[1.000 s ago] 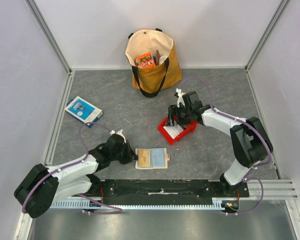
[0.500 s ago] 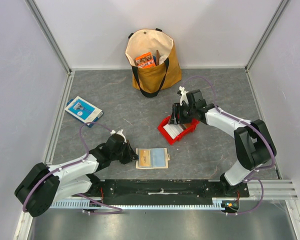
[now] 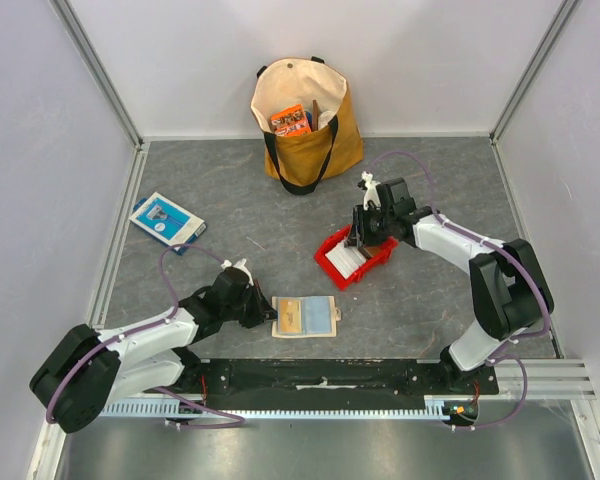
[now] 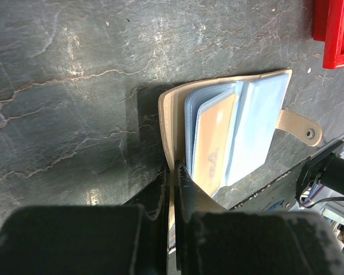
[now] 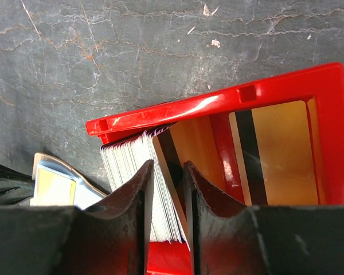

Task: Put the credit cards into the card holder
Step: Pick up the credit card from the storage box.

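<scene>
From above, the holder (image 3: 310,317) lies open on the table (image 3: 230,200) by the near edge, and the left gripper (image 3: 260,310) sits at its left end. The right gripper (image 3: 360,243) hangs over the red tray (image 3: 378,262) further back, where the pale cards (image 3: 345,262) stand packed on edge. A bag (image 3: 305,120) and a blue box (image 3: 167,219) lie well away from both. At the left wrist, the left gripper (image 4: 173,175) is clamped together on the holder's (image 4: 172,109) beige cover, pinning it open so the clear sleeves fan out. One orange card (image 4: 215,143) already sits in a sleeve, and the snap tab (image 4: 301,127) lies flat to the side. At the right wrist, the right gripper (image 5: 168,167) straddles the end card (image 5: 171,150) of the stack (image 5: 126,172), with only a narrow gap between the jaws. Whether they truly pinch that card I cannot tell. Another orange card (image 5: 275,154) rests further along in the tray. The task looks barely begun: one card seems housed, nearly all wait in the tray, and this one must yet be lifted out, carried across and slid into a sleeve.
</scene>
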### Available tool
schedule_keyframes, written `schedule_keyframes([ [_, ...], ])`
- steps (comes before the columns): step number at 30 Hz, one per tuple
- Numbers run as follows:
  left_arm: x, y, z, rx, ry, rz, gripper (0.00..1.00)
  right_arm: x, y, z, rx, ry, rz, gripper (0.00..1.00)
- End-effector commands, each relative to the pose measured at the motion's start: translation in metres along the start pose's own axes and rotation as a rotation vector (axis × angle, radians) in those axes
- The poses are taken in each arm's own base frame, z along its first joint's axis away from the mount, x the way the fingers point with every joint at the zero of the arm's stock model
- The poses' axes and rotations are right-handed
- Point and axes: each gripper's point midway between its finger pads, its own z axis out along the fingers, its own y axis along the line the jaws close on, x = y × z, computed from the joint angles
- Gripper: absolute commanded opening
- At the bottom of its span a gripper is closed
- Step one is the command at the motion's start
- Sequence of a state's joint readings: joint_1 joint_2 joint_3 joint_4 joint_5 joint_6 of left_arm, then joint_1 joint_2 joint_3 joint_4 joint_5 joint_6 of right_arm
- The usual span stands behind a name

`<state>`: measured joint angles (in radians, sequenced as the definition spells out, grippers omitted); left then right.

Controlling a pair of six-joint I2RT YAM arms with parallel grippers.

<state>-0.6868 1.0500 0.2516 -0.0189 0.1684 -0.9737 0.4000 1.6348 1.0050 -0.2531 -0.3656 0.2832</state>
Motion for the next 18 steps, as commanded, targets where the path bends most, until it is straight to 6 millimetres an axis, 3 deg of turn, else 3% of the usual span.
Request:
schedule_keyframes([
  [1, -0.006, -0.010, 0.000, 0.026, -0.012, 0.040, 0.02, -0.012, 0.005, -0.008, -0.028, -0.028, -0.006, 0.31],
  [7, -0.007, -0.009, 0.001, 0.024, -0.013, 0.040, 0.02, -0.018, 0.000, -0.011, -0.022, -0.043, 0.008, 0.23],
  [9, -0.006, -0.009, 0.001, 0.022, -0.012, 0.039, 0.02, -0.019, -0.002, -0.011, -0.015, -0.048, 0.013, 0.15],
  [18, -0.008, -0.012, 0.002, 0.037, -0.014, 0.042, 0.02, -0.020, -0.030, -0.009, 0.127, -0.058, 0.019, 0.08],
])
